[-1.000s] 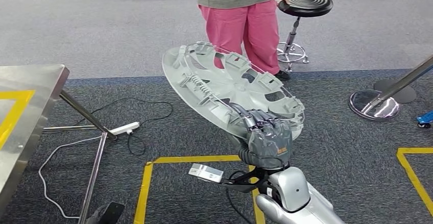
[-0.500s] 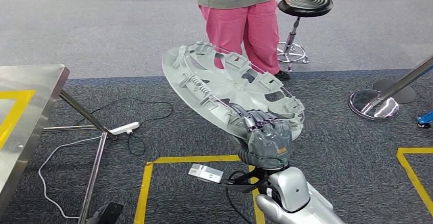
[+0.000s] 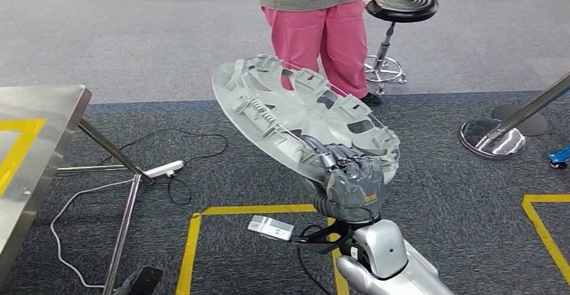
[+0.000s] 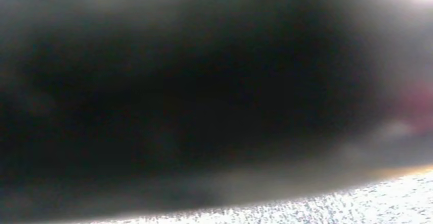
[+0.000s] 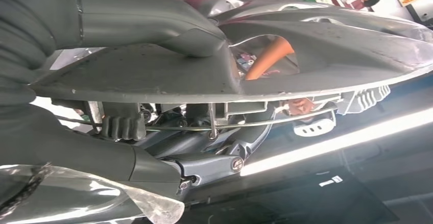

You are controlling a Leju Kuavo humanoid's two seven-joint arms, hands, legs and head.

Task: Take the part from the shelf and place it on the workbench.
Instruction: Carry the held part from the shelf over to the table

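The part is a large silver wheel cover (image 3: 296, 117), held tilted in the air over the dark carpet in the head view. My right hand (image 3: 353, 184) grips its near rim from below, fingers curled over the edge. In the right wrist view the grey thumb (image 5: 153, 25) lies along one face of the wheel cover (image 5: 327, 60) and darker fingers (image 5: 122, 127) clamp the ribbed inner side. The steel workbench (image 3: 40, 107) with a yellow tape mark stands at the left edge, well to the left of the cover. The left wrist view is dark and blurred.
A person in pink trousers (image 3: 322, 33) stands just beyond the cover, beside a black stool (image 3: 402, 5). A chrome stanchion base (image 3: 494, 137) sits at the right. A power strip and cables (image 3: 165, 169) lie under the workbench. Yellow floor tape (image 3: 255, 209) marks a box below my hand.
The wheel cover has shifted very slightly to the left in my right hand; everything else is as before.
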